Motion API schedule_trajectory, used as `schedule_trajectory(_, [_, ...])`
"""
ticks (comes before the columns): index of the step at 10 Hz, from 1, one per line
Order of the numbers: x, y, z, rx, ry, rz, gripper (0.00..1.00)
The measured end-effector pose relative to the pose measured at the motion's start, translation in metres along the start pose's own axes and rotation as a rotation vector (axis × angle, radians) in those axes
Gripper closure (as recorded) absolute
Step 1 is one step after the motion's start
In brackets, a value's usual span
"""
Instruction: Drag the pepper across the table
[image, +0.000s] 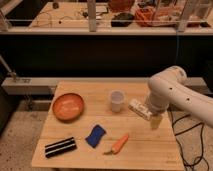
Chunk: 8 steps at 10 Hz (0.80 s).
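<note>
The pepper (119, 144) is a small slender orange vegetable lying aslant near the front edge of the light wooden table (145, 150), just right of the blue sponge (95, 135). My white arm (170, 92) reaches in from the right over the table's right side. My gripper (156, 121) hangs below the arm's wrist, above the table's right part. It is behind and to the right of the pepper and well apart from it.
An orange bowl (68, 106) sits at the left of the table. A pale cup (116, 100) stands in the middle and a white packet (140, 109) lies beside it, close to my gripper. A black striped object (60, 147) lies at the front left. A dark counter runs behind.
</note>
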Motion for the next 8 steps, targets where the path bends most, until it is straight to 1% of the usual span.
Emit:
schedule_trajectory(2, [-0.024,0.005,0.008,-0.008,-0.01,-0.047,0.2])
schedule_trajectory(3, [-0.029,0.005,0.009,-0.008,-0.014,-0.057,0.2])
schedule_trajectory(7, [-0.037,0.012,0.017,-0.017,-0.026,-0.144,0.2])
schedule_trajectory(8, [-0.043,0.014,0.02,-0.016,-0.032,-0.166,0.2])
